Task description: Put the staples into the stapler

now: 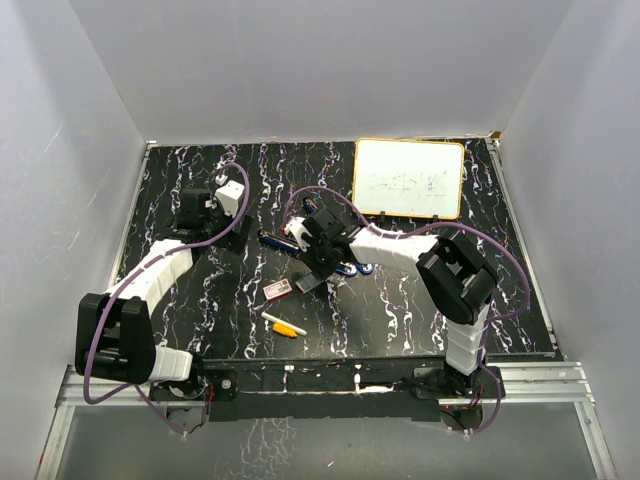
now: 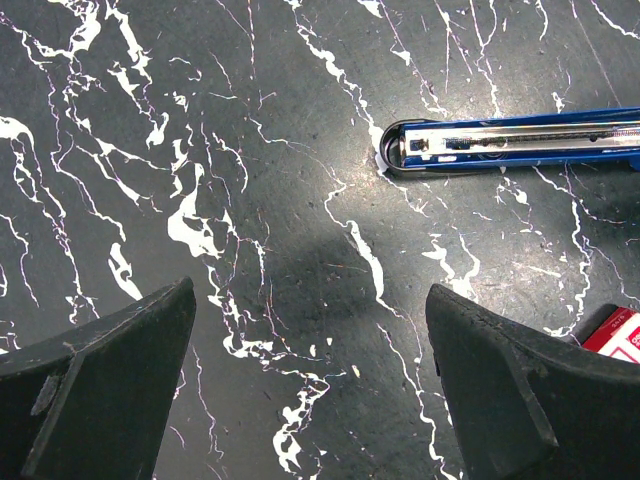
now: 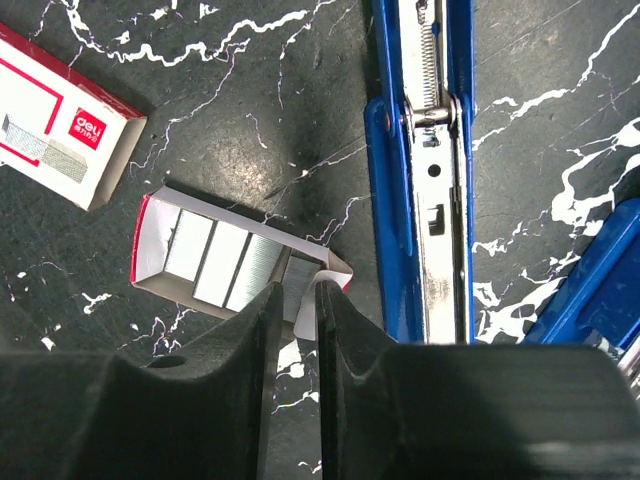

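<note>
My left jaws hang spread above the surface (image 2: 250, 150) near the stapler (image 2: 510, 140). My right jaws nearly meet at the staples (image 3: 225, 262); I can't tell if they grip.

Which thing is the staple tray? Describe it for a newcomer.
On the black marbled table, find the opened blue stapler. Beside it, just ahead of the right pincer, lies a small open cardboard tray showing silvery staple strips; the neighbouring red-and-white box shows only its printed face.

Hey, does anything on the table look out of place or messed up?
The inner tray of staples lies pulled out beside the opened blue stapler, with its red-and-white sleeve lying apart. That fits loading; nothing looks spilled or damaged.
</note>
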You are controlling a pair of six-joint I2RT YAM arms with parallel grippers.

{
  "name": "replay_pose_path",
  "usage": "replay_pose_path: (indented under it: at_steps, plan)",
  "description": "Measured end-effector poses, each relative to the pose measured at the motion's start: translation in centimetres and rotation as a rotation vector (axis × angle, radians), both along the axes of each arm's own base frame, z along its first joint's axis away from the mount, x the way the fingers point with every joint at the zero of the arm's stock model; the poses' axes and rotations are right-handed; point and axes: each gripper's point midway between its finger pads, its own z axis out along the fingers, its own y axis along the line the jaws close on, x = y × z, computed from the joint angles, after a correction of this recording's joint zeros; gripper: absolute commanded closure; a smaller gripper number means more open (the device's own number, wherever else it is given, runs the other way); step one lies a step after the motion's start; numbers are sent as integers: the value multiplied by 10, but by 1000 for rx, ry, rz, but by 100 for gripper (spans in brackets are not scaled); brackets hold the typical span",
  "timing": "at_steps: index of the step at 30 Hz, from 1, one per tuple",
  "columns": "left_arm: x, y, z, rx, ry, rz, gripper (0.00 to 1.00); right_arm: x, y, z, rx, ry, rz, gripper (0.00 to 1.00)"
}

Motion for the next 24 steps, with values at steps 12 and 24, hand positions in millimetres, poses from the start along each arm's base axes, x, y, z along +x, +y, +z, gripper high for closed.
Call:
replay_pose_path:
  at_steps: [12,24]
  plan:
    - [0,0,0,5,-1,-5,3,-3,7,6,20,21,46,70]
    - [0,-1,0,7,-4,-18,3,-15,11,6,44,63,102,68]
